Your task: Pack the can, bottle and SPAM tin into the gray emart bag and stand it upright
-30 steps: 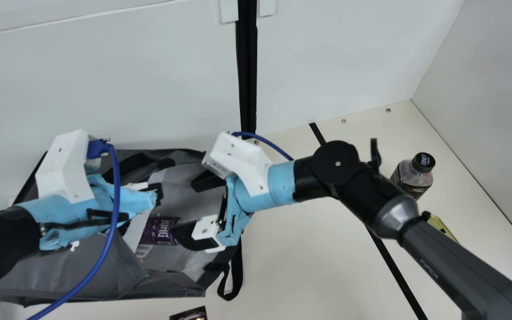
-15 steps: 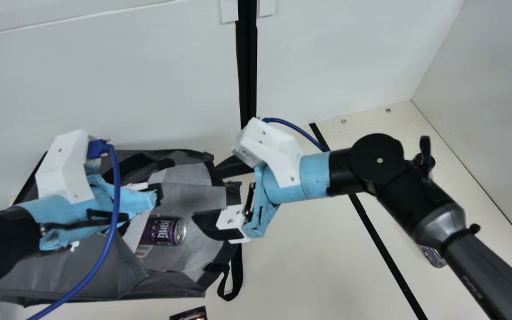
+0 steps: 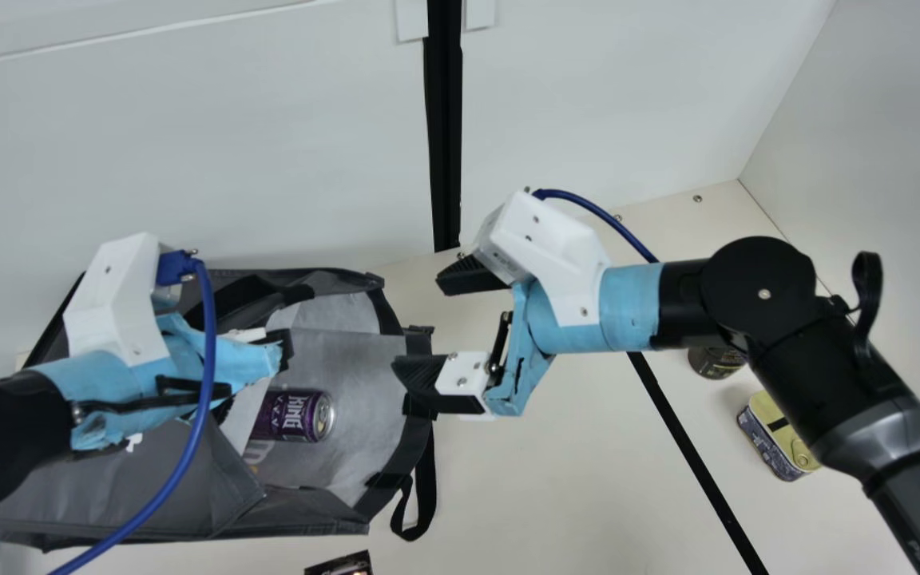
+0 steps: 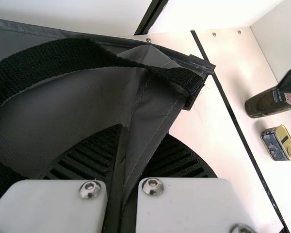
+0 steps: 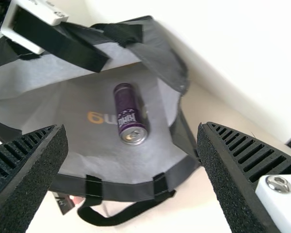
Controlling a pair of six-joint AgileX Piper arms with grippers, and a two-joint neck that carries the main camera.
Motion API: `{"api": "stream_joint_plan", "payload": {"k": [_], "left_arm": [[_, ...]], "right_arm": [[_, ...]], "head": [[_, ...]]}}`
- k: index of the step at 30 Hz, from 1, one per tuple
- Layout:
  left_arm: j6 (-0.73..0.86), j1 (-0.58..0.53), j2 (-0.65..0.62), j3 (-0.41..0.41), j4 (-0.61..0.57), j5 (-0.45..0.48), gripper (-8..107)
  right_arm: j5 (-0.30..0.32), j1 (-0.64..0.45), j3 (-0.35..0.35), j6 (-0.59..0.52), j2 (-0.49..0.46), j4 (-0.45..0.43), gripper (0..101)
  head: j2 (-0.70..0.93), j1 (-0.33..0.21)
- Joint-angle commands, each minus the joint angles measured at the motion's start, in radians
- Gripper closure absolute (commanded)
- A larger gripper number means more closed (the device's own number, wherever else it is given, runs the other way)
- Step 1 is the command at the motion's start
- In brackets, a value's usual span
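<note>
Can looks purple, right pincer gapes empty, left pincer clamps gray bag.

Soft, even light in the main view, brighter wrist views, faint shadow beside the SPAM tin.

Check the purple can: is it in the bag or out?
In: the can lies on its side inside the open gray bag.

In main view, the right arm partly hides the bottle.
</note>
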Motion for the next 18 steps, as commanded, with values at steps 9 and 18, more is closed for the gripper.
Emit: {"api": "stream_joint_plan", "payload": {"k": [9,18], "left_arm": [[0.0,0.0,0.0,0.0,0.0,0.0,107],[0.0,0.0,0.0,0.0,0.0,0.0,107]], "right_arm": [[0.014,-0.089,0.005,0.024,-0.067,-0.052,6],[0.017,-0.172,0.017,0.055,-0.125,-0.103,6]], "head": [[-0.002,-0.023],[-0.002,-0.023]]}}
